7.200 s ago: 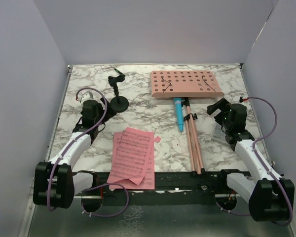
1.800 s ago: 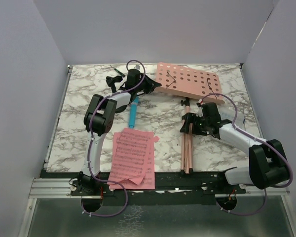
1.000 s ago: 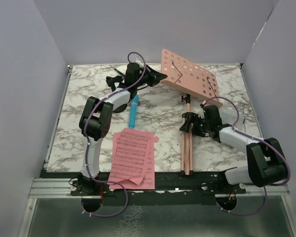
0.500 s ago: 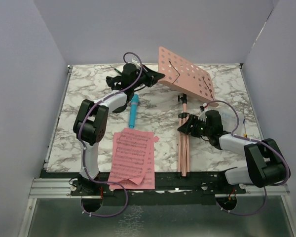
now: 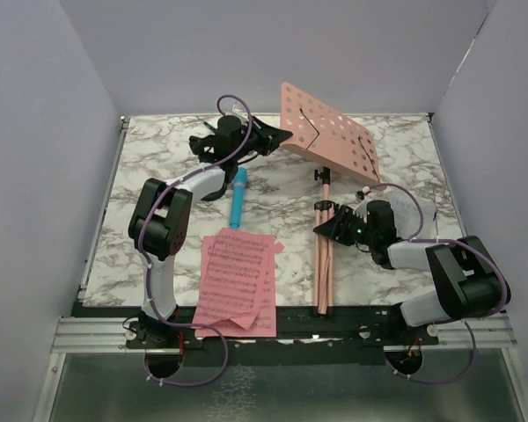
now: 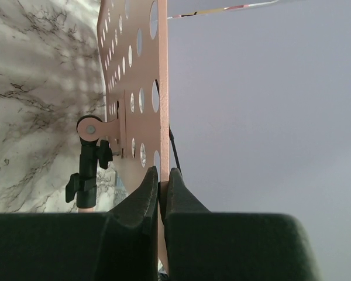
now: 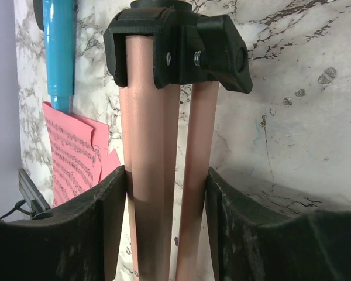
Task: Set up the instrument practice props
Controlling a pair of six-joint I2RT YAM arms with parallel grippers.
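The salmon-pink music stand lies on the marble table with its hole-punched desk [image 5: 330, 132] tipped up on edge. My left gripper [image 5: 277, 138] is shut on the desk's left rim [image 6: 162, 88], which sits pinched between the fingertips [image 6: 149, 182]. The folded tripod legs [image 5: 323, 264] run toward the near edge. My right gripper [image 5: 332, 225] straddles them just below the black collar [image 7: 175, 47], both pads touching the legs [image 7: 164, 175]. The light-blue stick [image 5: 238, 198] lies left of the legs. The pink sheet-music pages [image 5: 238, 280] lie stacked at front left.
A black microphone stand [image 5: 202, 145] stands at the back left, partly behind my left arm. A black clamp knob [image 6: 88, 170] sits on the post under the desk. White walls enclose the table on three sides. A metal rail [image 5: 273, 330] runs along the near edge.
The right jaws have narrowed onto the tripod legs. The legs' near ends have swung slightly left. The desk stands a little steeper, still held by the left gripper.
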